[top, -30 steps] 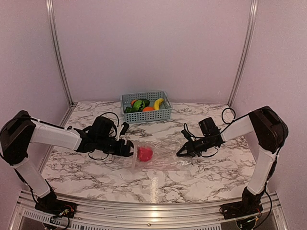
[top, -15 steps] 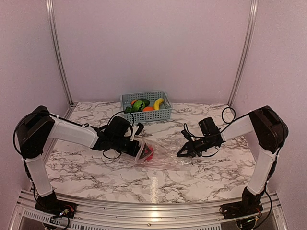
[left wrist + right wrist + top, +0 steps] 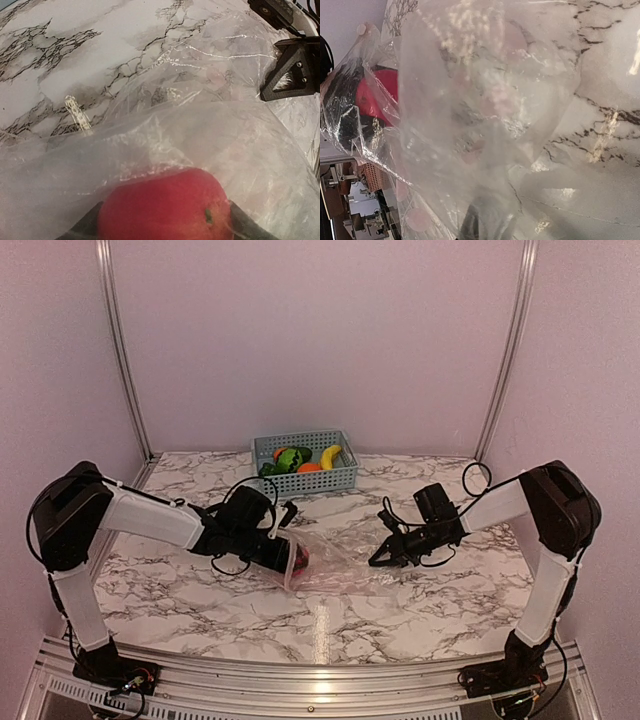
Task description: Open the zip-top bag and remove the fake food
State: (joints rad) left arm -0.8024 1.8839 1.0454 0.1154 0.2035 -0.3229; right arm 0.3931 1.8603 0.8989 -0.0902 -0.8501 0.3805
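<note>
The clear zip-top bag (image 3: 345, 555) lies on the marble table between my arms. My left gripper (image 3: 290, 555) is inside the bag's open mouth, its jaws against both sides of the red round fruit (image 3: 162, 207), which is still in the bag. The fruit shows through the plastic in the right wrist view (image 3: 377, 95). My right gripper (image 3: 385, 552) is shut on the bag's other end, and its dark finger shows through the plastic (image 3: 475, 225). The banana (image 3: 330, 456), green pepper (image 3: 292, 458) and orange fruit (image 3: 309, 467) lie in the basket.
The light blue slatted basket (image 3: 345, 478) stands at the back of the table, behind the bag. Aluminium frame posts and pink walls close in the sides and back.
My left gripper has moved right from outside the bag into its mouth and now straddles the red fruit. The right gripper has held still on the bag's end.
</note>
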